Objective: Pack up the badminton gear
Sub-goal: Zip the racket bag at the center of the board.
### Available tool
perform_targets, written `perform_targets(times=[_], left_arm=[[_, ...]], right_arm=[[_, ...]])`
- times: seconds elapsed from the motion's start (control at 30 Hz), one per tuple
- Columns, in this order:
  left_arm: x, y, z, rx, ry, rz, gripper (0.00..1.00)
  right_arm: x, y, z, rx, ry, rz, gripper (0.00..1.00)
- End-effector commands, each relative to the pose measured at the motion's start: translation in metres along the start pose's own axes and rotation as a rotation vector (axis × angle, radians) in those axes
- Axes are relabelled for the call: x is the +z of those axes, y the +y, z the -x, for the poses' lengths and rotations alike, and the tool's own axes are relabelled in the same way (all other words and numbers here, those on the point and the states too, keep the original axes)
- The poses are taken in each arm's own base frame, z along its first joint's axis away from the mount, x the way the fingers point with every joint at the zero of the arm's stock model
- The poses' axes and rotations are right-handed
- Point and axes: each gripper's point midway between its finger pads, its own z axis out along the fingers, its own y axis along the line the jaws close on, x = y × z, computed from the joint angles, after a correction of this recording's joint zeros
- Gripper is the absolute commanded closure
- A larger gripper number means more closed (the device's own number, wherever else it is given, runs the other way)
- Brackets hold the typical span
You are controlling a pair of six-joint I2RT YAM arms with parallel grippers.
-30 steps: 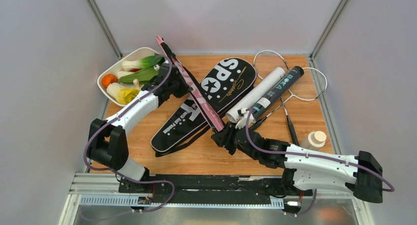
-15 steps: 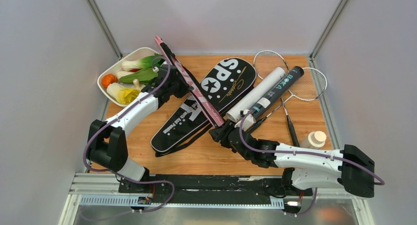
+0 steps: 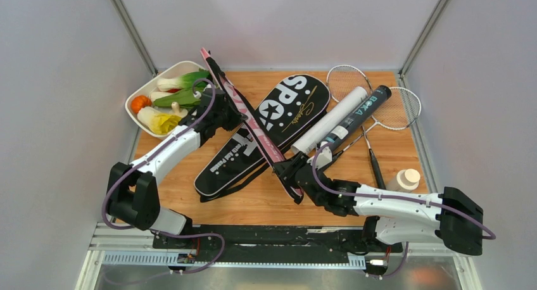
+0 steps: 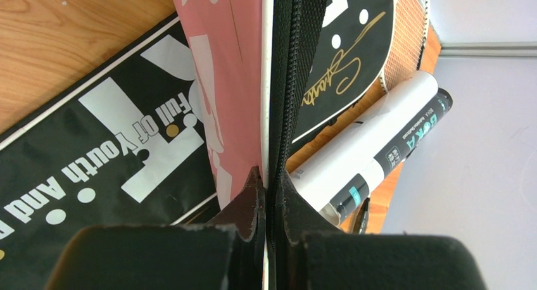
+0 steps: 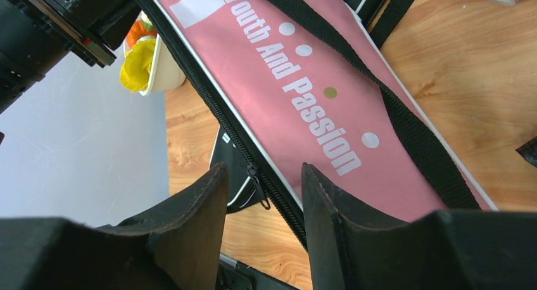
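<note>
The pink "SPORT" cover (image 3: 253,122) stands on its long edge, slanting from back left to front centre. My left gripper (image 3: 223,111) is shut on its zip edge (image 4: 278,100) near the middle. My right gripper (image 3: 288,174) is open, its fingers (image 5: 196,201) astride the zip edge at the lower end, with the zip pull (image 5: 259,192) between them, untouched. The black "SPORT" cover (image 3: 278,116) lies flat beneath. A white tube (image 3: 330,119) and a black tube (image 3: 358,114) lie side by side, with two rackets (image 3: 396,106) behind them. No shuttlecock shows.
A white dish of vegetables (image 3: 142,94) sits at the back left corner, close to my left arm. A small white bottle with a tan cap (image 3: 405,179) stands at the right edge. Grey walls enclose the wooden table (image 3: 253,204) on three sides.
My right gripper has turned and slid along the cover's lower end, whose tip now shows past it. My left gripper has shifted slightly, still holding the cover.
</note>
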Motion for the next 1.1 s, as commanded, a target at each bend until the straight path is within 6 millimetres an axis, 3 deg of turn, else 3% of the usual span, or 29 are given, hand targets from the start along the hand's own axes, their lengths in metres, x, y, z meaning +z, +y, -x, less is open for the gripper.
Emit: perform_targets(times=[0.0,0.23,0.47,0.73,1.07], left_arm=[[-0.027,-0.046,0.027,-0.053,-0.105,-0.16,1.0],[-0.033,-0.055,0.033,-0.104,-0.158,-0.197,1.0],[-0.036,-0.054,0.045,-0.125,-0.226,-0.169,1.0],[-0.038,-0.052,0.041,-0.161,-0.217,-0.171,1.0],[-0.043,-0.051,0.035,-0.187,-0.195,-0.176,1.0]], right_arm=[[-0.011,0.012,-0.005,0.034,0.059,0.056,0.52],[-0.027,0.036,-0.007,-0.046,0.095,0.105,0.52],[-0.022,0.033,-0.015,-0.055,0.11,0.086,0.51],[-0.007,0.011,-0.029,-0.013,0.114,0.002,0.47],[0.005,0.011,-0.021,0.029,0.035,-0.032,0.46]])
